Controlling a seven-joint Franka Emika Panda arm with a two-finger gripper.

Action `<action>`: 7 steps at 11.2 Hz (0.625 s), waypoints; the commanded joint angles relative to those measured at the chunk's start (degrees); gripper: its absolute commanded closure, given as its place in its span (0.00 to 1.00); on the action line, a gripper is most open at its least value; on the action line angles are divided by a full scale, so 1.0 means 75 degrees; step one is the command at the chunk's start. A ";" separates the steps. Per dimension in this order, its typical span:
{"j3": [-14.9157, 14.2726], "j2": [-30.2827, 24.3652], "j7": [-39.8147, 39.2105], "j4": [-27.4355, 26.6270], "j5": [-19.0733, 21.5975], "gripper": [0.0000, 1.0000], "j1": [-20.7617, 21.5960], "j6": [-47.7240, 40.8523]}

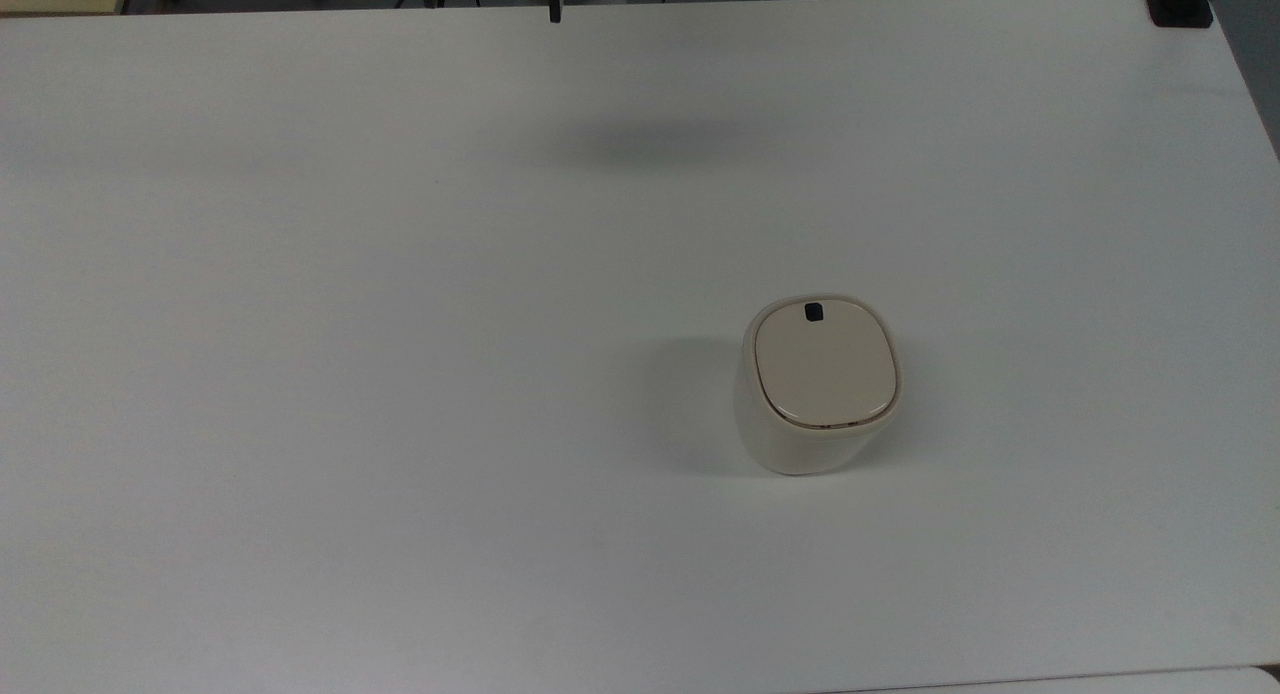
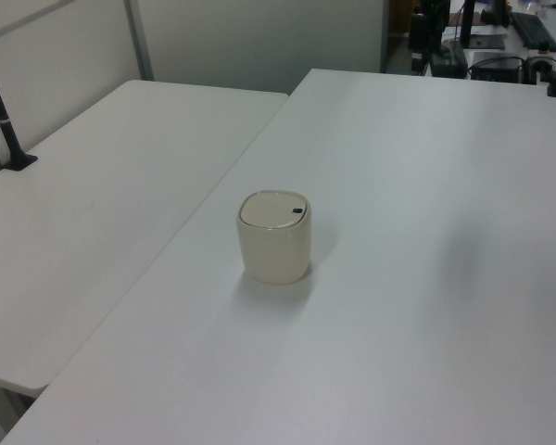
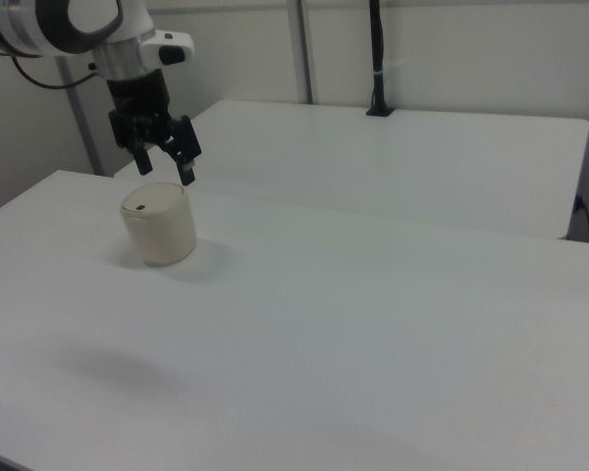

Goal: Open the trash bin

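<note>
Pincer [image 3: 165, 169] spread, raised | trash bin [image 3: 158, 223] below-front, apart | lid closed

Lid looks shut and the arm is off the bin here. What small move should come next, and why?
Probably bring the open gripper over the trash bin toward the black button: the lid lies flat and closed, and the gripper hangs clear of it.

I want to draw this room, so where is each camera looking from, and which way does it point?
Top view: high above, looking down on the trash bin; a gripper finger tip at the far edge.
Left view: raised, angled down the table; no arm.
Right view: lower, facing the open gripper near the bin.
All share the closed bin.
</note>
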 commanded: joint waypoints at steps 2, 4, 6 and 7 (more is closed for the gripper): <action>-0.0093 -0.0016 -0.0160 0.0002 0.0196 0.00 0.0055 0.0084; -0.0093 -0.0016 -0.0136 0.0002 0.0243 0.00 0.0055 0.0084; -0.0093 -0.0016 -0.0125 0.0002 0.0243 0.00 0.0055 0.0084; -0.0093 -0.0016 -0.0125 0.0002 0.0243 0.00 0.0055 0.0084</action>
